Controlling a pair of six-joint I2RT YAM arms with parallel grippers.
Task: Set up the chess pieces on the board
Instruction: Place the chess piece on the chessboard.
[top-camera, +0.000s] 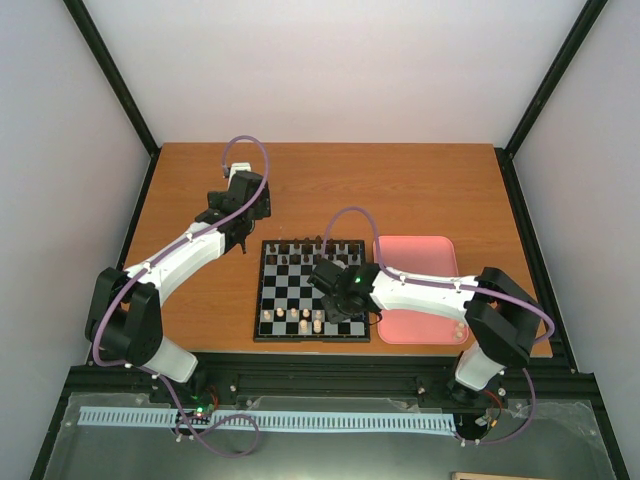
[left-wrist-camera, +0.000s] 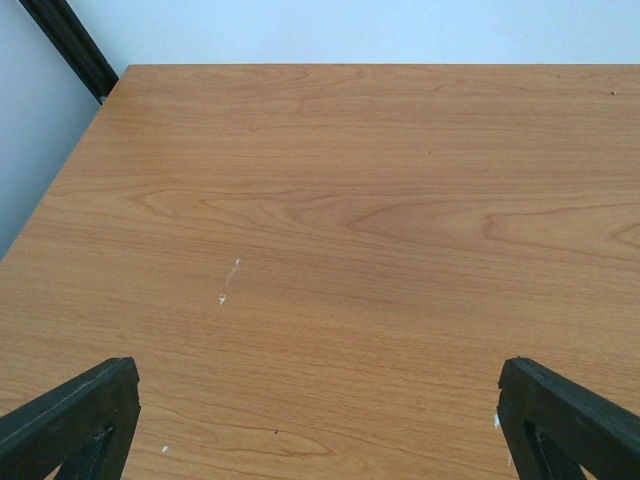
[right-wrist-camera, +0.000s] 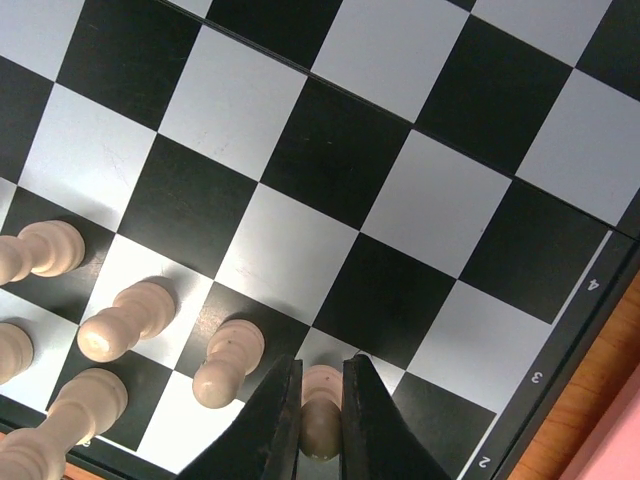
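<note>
Toward the near edge of the table (top-camera: 200, 180), the right gripper (right-wrist-camera: 320, 372) clamps a pawn (right-wrist-camera: 322, 420) on the board (top-camera: 285, 290); many chess pieces (right-wrist-camera: 130, 320) stand already, and the left gripper (left-wrist-camera: 320, 420) is apart.

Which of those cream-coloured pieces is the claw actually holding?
The pale piece at the bottom of the right wrist view, pinched by the right gripper; its neighbours stand free beside it.
</note>
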